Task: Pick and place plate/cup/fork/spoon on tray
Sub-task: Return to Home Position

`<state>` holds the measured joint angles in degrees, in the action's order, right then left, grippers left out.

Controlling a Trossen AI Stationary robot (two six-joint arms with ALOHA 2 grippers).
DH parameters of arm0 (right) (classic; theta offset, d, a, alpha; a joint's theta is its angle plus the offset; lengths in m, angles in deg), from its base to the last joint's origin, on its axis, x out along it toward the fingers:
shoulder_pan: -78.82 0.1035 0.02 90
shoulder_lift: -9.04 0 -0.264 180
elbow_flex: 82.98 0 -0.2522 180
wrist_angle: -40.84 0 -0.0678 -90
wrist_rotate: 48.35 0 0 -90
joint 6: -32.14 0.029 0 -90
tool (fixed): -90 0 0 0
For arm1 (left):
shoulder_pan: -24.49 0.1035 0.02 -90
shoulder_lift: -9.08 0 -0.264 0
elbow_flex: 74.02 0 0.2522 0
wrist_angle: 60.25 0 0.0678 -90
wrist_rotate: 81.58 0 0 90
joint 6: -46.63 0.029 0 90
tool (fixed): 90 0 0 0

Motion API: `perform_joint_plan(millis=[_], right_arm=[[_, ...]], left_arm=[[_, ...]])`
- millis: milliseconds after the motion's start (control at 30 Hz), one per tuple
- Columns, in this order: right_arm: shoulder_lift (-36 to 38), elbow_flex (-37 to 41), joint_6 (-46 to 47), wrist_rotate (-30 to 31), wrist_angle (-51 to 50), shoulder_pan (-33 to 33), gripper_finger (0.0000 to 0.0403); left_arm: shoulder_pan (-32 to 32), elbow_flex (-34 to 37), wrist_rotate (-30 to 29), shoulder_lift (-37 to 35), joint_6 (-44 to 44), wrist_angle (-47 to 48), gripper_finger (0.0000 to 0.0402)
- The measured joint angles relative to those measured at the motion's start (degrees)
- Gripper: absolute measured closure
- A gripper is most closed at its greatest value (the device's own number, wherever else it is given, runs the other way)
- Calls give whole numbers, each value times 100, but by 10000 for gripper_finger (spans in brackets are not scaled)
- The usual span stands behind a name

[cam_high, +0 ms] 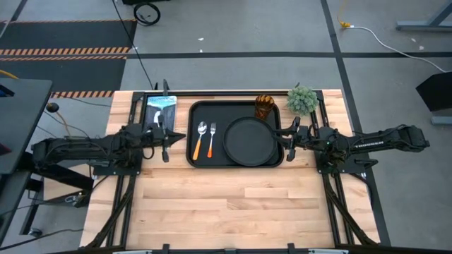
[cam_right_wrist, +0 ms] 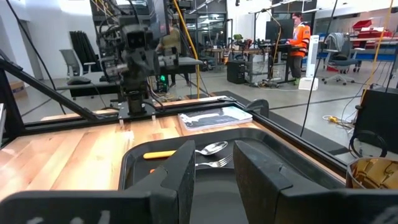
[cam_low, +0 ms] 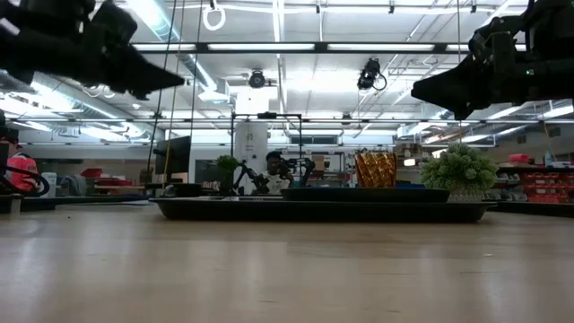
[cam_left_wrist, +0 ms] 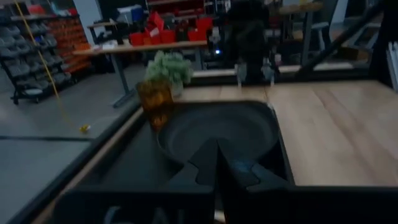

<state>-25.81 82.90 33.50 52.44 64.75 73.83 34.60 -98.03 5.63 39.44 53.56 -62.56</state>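
Large black rectangular tray (cam_high: pixel 236 160) at frame centre, loaded.
Round matte black plate (cam_high: pixel 250 140), amber tumbler cup (cam_high: pixel 264 106), orange-handled fork (cam_high: pixel 211 139), yellow-handled spoon (cam_high: pixel 200 139) aboard; left tool (cam_high: pixel 168 137) pressed together, right tool (cam_high: pixel 288 135) spread.

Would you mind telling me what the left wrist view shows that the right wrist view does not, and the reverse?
Only the left wrist view shows the whole cup, the potted plant behind it and the plate in full. Only the right wrist view shows the spoon and fork lying side by side, a packet on the table beyond them, and a person in orange far off. Both show the tray and the opposite arm.
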Motion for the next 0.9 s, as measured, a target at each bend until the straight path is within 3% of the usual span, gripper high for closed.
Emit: perform_joint_plan(millis=[267,467,900], right_arm=[[0,0,0,0,0,0,287],[0,0,0,0,0,-2,287],[0,0,0,1,-2,-1,287]], left_arm=[[-4,959,0,-553,-25,-227,392],[-4,976,0,-1185,-34,469,392],[-122,978,2,-2356,-32,538,392]])
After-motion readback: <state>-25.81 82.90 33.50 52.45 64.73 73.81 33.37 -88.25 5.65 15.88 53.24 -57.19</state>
